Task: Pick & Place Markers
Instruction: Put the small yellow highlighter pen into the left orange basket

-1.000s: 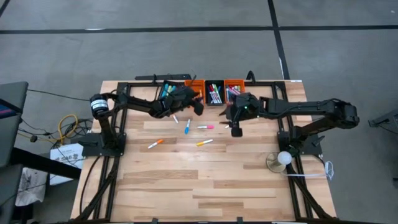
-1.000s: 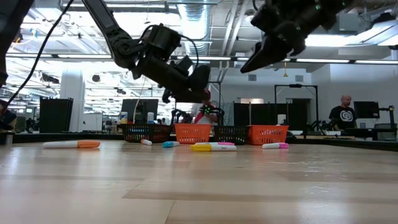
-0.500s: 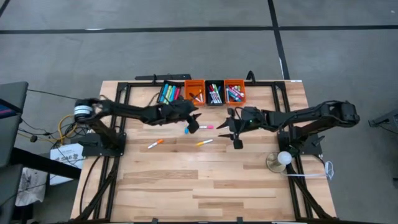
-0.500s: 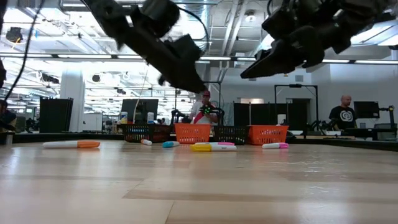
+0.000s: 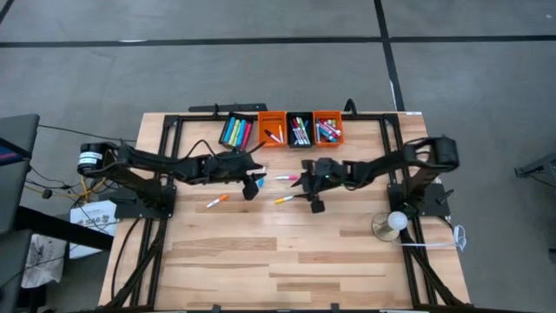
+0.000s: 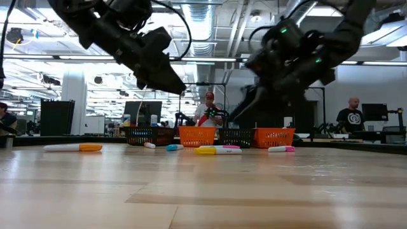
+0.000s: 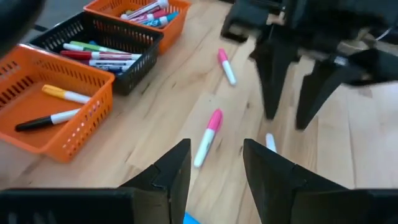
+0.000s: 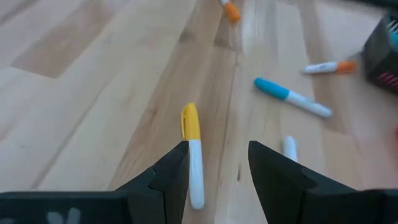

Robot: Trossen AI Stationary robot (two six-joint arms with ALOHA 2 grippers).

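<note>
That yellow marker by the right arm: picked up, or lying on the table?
Lying on the table. The yellow marker rests flat on the wood, framed by the right pincer, whose fingers are open.

Both arms stretched inward, nearly meeting mid-surface. Left hand angled down, fingers parted, nothing between them. Right hand likewise: fingers parted, empty, hovering just above the surface.
</note>
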